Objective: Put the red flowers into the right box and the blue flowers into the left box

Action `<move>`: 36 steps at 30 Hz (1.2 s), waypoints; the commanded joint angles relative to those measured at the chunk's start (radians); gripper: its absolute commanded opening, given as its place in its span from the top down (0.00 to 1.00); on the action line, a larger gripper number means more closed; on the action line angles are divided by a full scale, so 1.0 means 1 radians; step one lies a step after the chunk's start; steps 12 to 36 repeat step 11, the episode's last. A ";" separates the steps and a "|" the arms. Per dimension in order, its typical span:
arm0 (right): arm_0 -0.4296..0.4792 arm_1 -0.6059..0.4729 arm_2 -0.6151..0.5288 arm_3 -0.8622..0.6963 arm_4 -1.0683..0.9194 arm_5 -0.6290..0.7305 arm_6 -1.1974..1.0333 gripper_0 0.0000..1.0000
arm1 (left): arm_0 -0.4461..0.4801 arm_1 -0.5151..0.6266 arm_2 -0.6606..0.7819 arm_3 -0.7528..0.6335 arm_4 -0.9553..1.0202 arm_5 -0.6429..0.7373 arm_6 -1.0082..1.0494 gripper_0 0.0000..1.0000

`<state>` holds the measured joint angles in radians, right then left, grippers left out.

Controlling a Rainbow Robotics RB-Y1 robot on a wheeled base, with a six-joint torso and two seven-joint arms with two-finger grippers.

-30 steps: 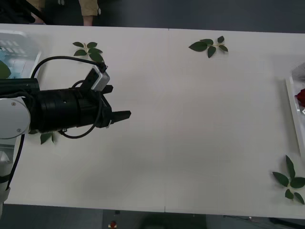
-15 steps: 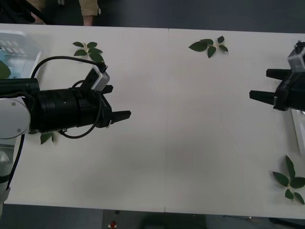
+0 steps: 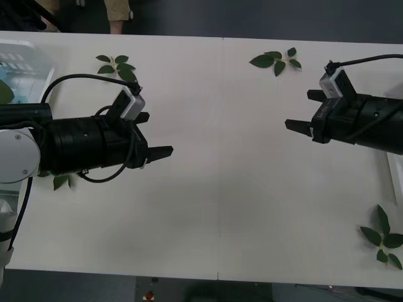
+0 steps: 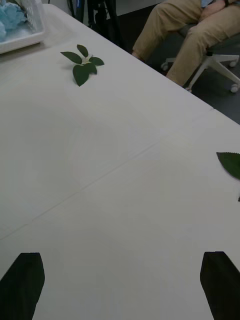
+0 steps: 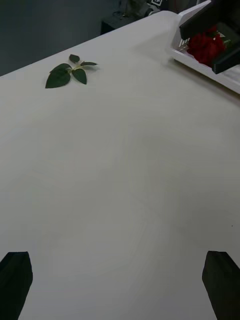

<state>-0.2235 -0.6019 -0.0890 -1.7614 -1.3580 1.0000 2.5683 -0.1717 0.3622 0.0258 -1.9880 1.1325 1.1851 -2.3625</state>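
Observation:
The red flowers (image 5: 204, 46) lie in the right box (image 5: 197, 66), seen in the left wrist view between the right arm's black fingers (image 5: 205, 17). A thin edge of the right box (image 3: 397, 179) shows under the right arm. The blue flowers (image 4: 10, 17) rest in the left box (image 4: 27, 37), whose corner (image 3: 22, 60) sits at the table's far left. My left gripper (image 3: 158, 134) hovers open over the left half of the table, holding nothing. Over the right half, my right gripper (image 3: 297, 110) stands open and holds nothing, pointing toward the left one.
Loose green leaf sprigs lie on the white table: one at the back left (image 3: 118, 66), one at the back centre (image 3: 277, 61), one at the front right (image 3: 383, 239), and a leaf under the left arm (image 3: 62, 182). Bare tabletop separates the two grippers.
The right arm has come in from the right edge and reached leftward over the table. The left arm has stayed still.

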 commanded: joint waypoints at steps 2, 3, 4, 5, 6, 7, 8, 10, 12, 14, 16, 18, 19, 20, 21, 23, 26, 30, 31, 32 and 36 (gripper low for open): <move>-0.008 0.004 -0.005 -0.023 0.011 -0.006 0.018 0.08 | -0.025 0.018 0.005 -0.034 0.009 -0.005 0.032 0.00; -0.007 0.004 -0.005 -0.023 0.013 -0.004 0.018 0.08 | -0.025 0.018 0.005 -0.034 0.009 -0.005 0.032 0.00; -0.007 0.004 -0.005 -0.023 0.014 -0.006 0.017 0.08 | -0.025 0.018 0.005 -0.034 0.009 -0.005 0.032 0.00; -0.007 0.004 -0.005 -0.023 0.014 -0.006 0.017 0.08 | -0.025 0.018 0.005 -0.034 0.009 -0.005 0.032 0.00; -0.007 0.004 -0.005 -0.023 0.014 -0.006 0.017 0.09 | -0.025 0.018 0.005 -0.034 0.009 -0.005 0.032 0.00; -0.007 0.004 -0.005 -0.023 0.014 -0.006 0.017 0.08 | -0.025 0.018 0.005 -0.034 0.009 -0.005 0.032 0.00; -0.007 0.004 -0.005 -0.023 0.014 -0.006 0.017 0.08 | -0.025 0.018 0.005 -0.034 0.009 -0.005 0.032 0.00; -0.007 0.004 -0.005 -0.023 0.014 -0.006 0.017 0.08 | -0.025 0.018 0.005 -0.034 0.009 -0.005 0.032 0.00; -0.007 0.004 -0.005 -0.023 0.014 -0.006 0.017 0.08 | -0.025 0.018 0.005 -0.034 0.009 -0.005 0.032 0.00; -0.007 0.004 -0.005 -0.023 0.014 -0.006 0.017 0.08 | -0.025 0.018 0.005 -0.034 0.009 -0.005 0.032 0.00; -0.007 0.004 -0.005 -0.023 0.014 -0.006 0.017 0.08 | -0.025 0.018 0.005 -0.034 0.009 -0.005 0.032 0.00; -0.007 0.004 -0.005 -0.023 0.014 -0.006 0.017 0.08 | -0.025 0.018 0.005 -0.034 0.009 -0.005 0.032 0.00; -0.007 0.004 -0.005 -0.023 0.014 -0.006 0.017 0.08 | -0.025 0.018 0.005 -0.034 0.009 -0.005 0.032 0.00; -0.007 0.004 -0.005 -0.023 0.014 -0.006 0.017 0.08 | -0.025 0.018 0.005 -0.034 0.009 -0.005 0.032 0.00; -0.007 0.004 -0.005 -0.023 0.014 -0.006 0.017 0.08 | -0.025 0.018 0.005 -0.034 0.009 -0.005 0.032 0.00; -0.007 0.004 -0.005 -0.023 0.014 -0.006 0.017 0.08 | -0.025 0.018 0.005 -0.034 0.009 -0.005 0.032 0.00; -0.007 0.004 -0.005 -0.023 0.014 -0.006 0.017 0.08 | -0.025 0.018 0.005 -0.034 0.009 -0.005 0.032 0.00; -0.007 0.004 -0.005 -0.023 0.014 -0.006 0.017 0.08 | -0.025 0.018 0.005 -0.034 0.009 -0.005 0.032 0.00; -0.007 0.004 -0.005 -0.023 0.014 -0.006 0.017 0.08 | -0.025 0.018 0.005 -0.034 0.009 -0.005 0.032 0.00; -0.007 0.004 -0.005 -0.023 0.014 -0.006 0.017 0.08 | -0.025 0.018 0.005 -0.034 0.009 -0.005 0.032 0.00; -0.007 0.004 -0.005 -0.023 0.014 -0.006 0.017 0.08 | -0.025 0.018 0.005 -0.034 0.009 -0.005 0.032 0.00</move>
